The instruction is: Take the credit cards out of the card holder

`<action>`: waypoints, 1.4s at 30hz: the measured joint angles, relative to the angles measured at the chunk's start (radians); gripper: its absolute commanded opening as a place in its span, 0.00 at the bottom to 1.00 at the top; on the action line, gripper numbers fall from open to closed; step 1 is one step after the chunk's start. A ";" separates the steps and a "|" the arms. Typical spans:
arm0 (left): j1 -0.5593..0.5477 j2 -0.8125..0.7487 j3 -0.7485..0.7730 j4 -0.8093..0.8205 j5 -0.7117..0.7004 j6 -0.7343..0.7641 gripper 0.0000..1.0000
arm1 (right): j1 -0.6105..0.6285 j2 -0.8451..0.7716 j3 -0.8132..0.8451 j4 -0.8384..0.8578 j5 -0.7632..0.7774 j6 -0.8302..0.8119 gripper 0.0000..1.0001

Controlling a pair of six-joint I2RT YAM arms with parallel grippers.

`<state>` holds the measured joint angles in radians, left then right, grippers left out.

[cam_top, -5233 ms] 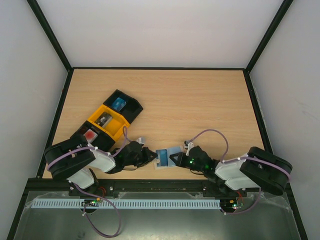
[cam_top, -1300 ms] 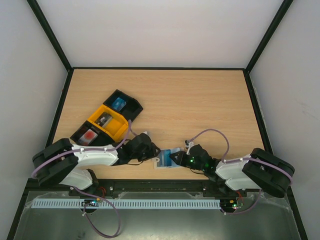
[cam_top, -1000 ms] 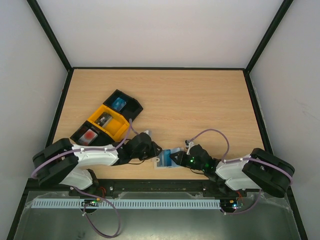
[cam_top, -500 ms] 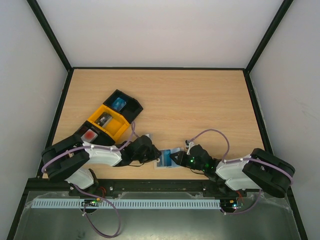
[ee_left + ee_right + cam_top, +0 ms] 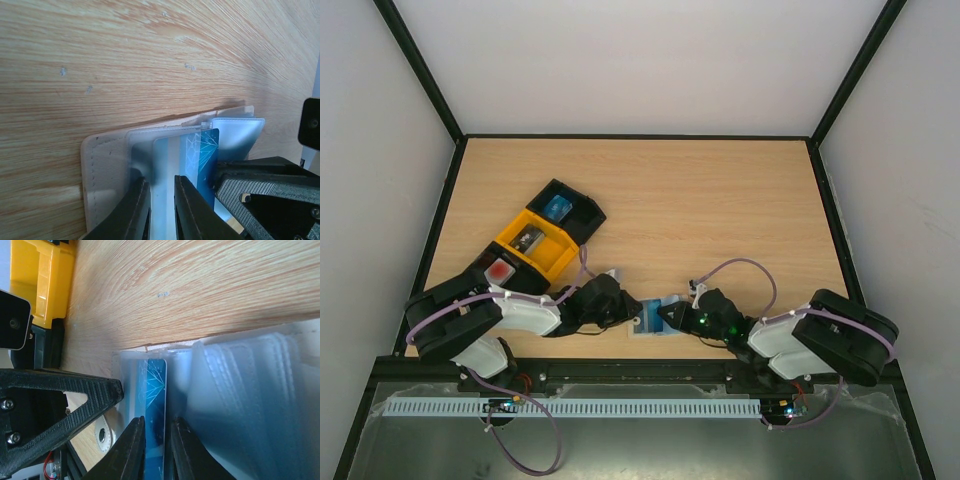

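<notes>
The card holder lies near the table's front edge between both grippers; its pale blue-grey cover with the stitched beige edge shows in the left wrist view, and its clear sleeves in the right wrist view. A blue credit card with a white line pattern sits in a sleeve. My left gripper is part open at the card's pale end, coming in from the left. My right gripper is part open at the card's dark edge, coming in from the right. A small red item lies in a black tray compartment.
A black-and-yellow compartment tray stands diagonally behind the left arm; its far black compartment holds a small blue item. The two grippers' fingers almost meet over the holder. A black frame rail runs along the table's near edge.
The left arm has drawn slightly nearer the front edge at the holder's left end and its jaws have widened slightly. The holder and the right gripper stay where they were.
</notes>
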<state>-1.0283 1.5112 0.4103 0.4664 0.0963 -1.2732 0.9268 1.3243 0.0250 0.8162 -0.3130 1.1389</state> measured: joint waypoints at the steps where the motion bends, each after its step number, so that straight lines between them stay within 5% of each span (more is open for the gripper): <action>1: 0.000 0.000 0.000 0.002 0.000 -0.003 0.17 | 0.000 0.006 0.000 0.007 -0.002 0.003 0.16; 23: -0.001 0.000 -0.017 0.023 -0.010 -0.018 0.15 | -0.005 0.130 -0.001 0.161 -0.026 0.078 0.02; 36: -0.005 -0.001 -0.019 0.023 -0.019 -0.017 0.15 | -0.004 -0.154 -0.013 -0.116 0.061 0.041 0.02; 42: -0.005 -0.002 -0.011 0.015 -0.018 -0.010 0.24 | -0.004 -0.379 -0.015 -0.330 0.156 -0.003 0.02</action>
<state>-1.0328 1.5089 0.3988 0.4816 0.0780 -1.2827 0.9230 0.9451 0.0097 0.4862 -0.1566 1.1358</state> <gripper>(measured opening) 0.184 0.022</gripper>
